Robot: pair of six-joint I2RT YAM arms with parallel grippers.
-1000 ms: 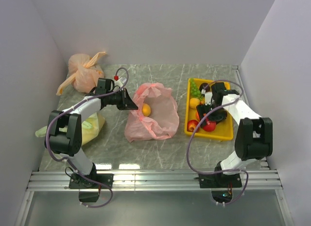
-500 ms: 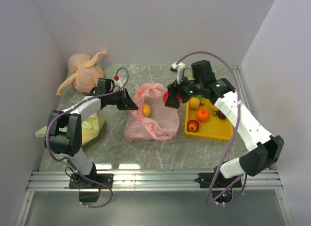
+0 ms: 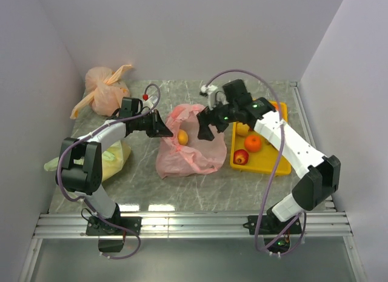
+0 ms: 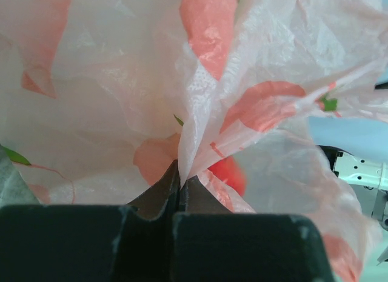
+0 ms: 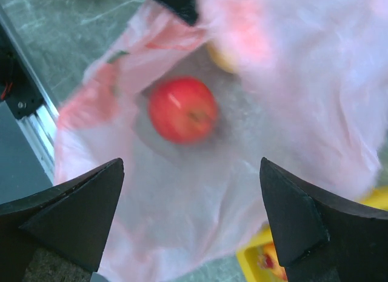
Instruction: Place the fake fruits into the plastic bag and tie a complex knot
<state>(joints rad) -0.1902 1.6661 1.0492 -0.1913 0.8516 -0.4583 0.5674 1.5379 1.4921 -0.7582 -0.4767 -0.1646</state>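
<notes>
the plastic bag (image 3: 189, 153) lies on the grey table (image 3: 145, 188) between the two arms, just left of the yellow tray (image 3: 270, 168). it is thin, crinkled and translucent pink with darker salmon patches, and its mouth gapes upward. the left gripper (image 4: 179, 188) is clamped tight on a gathered fold of the bag's left rim. the right gripper (image 5: 191, 197) hangs over the mouth, jaws spread wide and empty. a red apple (image 5: 183, 109) shows inside the bag near a yellow fruit (image 3: 182, 136).

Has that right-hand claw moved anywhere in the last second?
Yes. The right gripper was down over the yellow tray; it has swung left, off the tray, and now hangs open above the mouth of the plastic bag.
</notes>
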